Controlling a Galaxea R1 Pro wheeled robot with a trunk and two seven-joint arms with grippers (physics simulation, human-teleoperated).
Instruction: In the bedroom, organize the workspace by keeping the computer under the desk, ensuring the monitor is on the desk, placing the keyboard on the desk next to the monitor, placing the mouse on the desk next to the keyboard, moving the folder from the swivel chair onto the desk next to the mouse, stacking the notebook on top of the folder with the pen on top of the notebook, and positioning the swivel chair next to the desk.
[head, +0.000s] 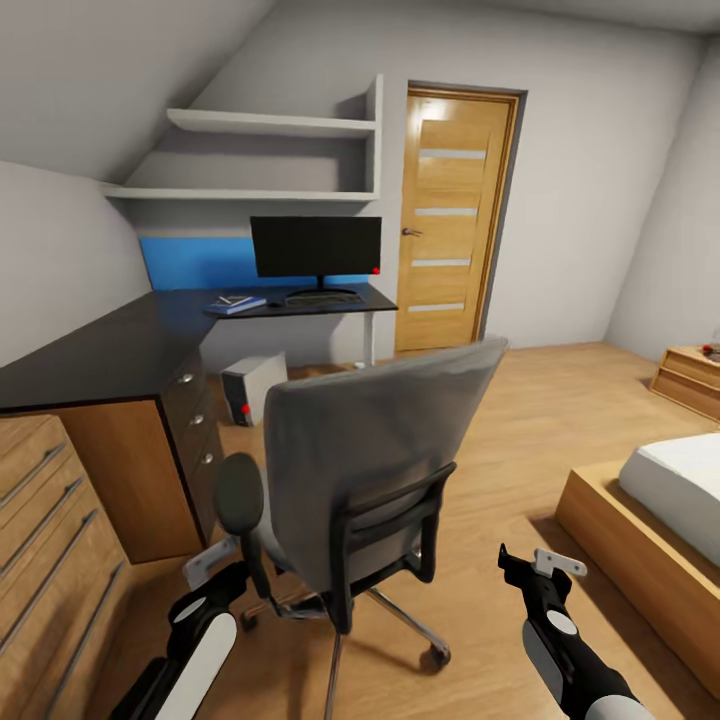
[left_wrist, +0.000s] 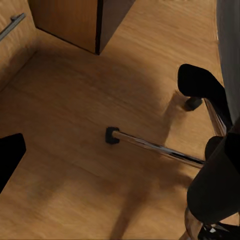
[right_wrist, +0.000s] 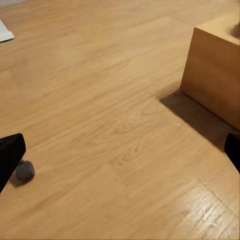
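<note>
Swivel chair (head: 370, 480): standing on the floor, well apart from the tabletop (head: 120, 345), awaiting its push.
Left hand (head: 215, 562): hovering beside the armrest, spread unclear.
Right hand (head: 540, 570): spreading wide, holding nothing.
Folder (head: 238, 304): lying beside the keyboard (head: 322, 297), under the monitor (head: 316, 247).

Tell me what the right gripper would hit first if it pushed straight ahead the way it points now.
Most likely just the wood floor. The right wrist view looks along the right gripper onto bare planks, with the wooden bed frame off to one side, seemingly outside the line. Depth is unclear.
</note>
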